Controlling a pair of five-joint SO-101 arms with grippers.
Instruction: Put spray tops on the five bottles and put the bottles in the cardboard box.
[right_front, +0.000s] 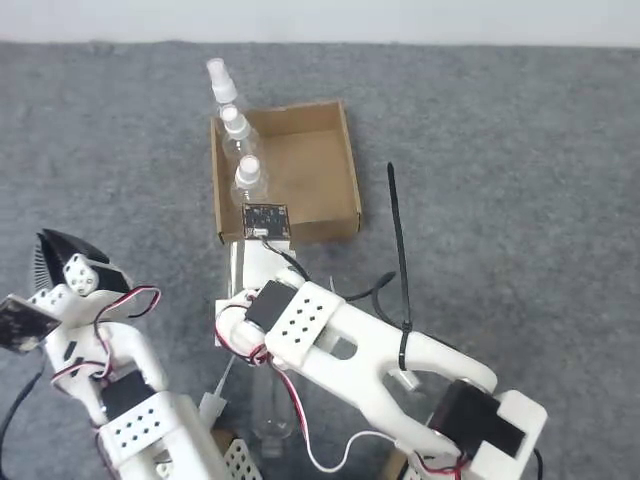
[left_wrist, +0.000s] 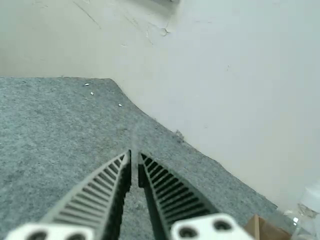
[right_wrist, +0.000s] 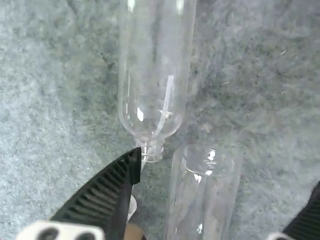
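The grey carpeted table (right_front: 520, 150) is spreading under everything. Across it the right arm (right_front: 380, 350) is lying stretched from the near right corner toward the middle, its wrist sitting just at the near wall of the cardboard box (right_front: 310, 170). The left arm (right_front: 110, 390) is standing at the near left, well apart from the box. The box is sitting open toward the far side, and three capped bottles (right_front: 248, 180) are standing in a row along its left wall. The farthest one's spray head is showing past the far corner, and I cannot tell whether that one is inside. The left gripper (left_wrist: 135, 155) is hanging above bare carpet, its jaws clenched together on nothing, pointing toward a pale wall (left_wrist: 240, 75). The right gripper (right_wrist: 225, 172) is released and spread wide. A clear bottle (right_wrist: 205, 195) is sitting on the carpet between its fingers, apart from both. A second bottle (right_wrist: 152, 75) is lying just beside it, its neck at one fingertip and a thin white tube showing inside. A loose spray top (right_front: 213, 404) is lying on the carpet near the left arm's base.
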